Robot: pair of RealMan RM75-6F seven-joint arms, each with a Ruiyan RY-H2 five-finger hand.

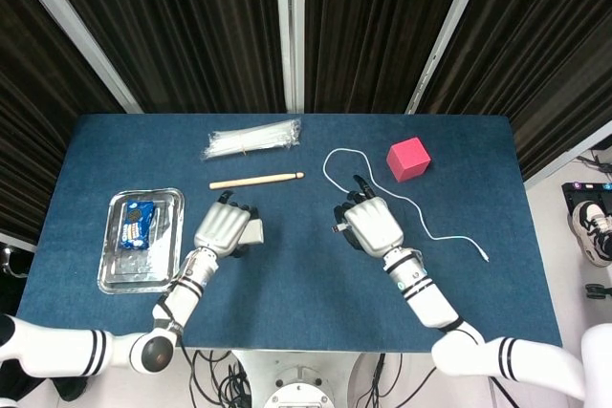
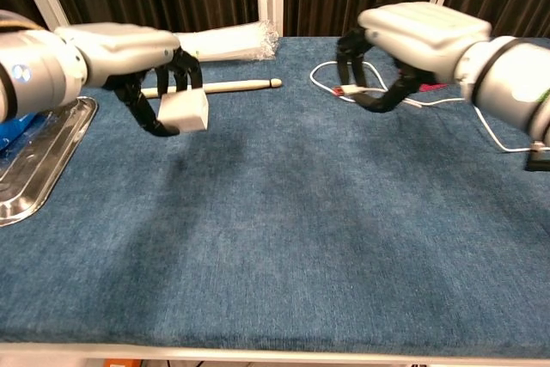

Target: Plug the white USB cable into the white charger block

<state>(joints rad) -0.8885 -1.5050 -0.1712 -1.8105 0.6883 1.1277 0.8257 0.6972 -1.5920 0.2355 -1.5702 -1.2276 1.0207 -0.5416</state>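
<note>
My left hand (image 1: 226,227) (image 2: 129,45) grips the white charger block (image 1: 254,231) (image 2: 185,110) and holds it lifted above the blue table. My right hand (image 1: 369,225) (image 2: 419,35) pinches the plug end (image 2: 342,90) of the white USB cable (image 1: 327,167), also raised, with the plug pointing toward the block. A wide gap separates plug and block. The rest of the cable trails behind the right hand in a loop and runs off to the right over the cloth.
A pink cube (image 1: 408,158) sits at the back right, beside the cable. A wooden stick (image 1: 256,180) (image 2: 232,86) and a bag of white zip ties (image 1: 251,139) lie behind the left hand. A metal tray (image 1: 170,236) (image 2: 34,161) is at the left.
</note>
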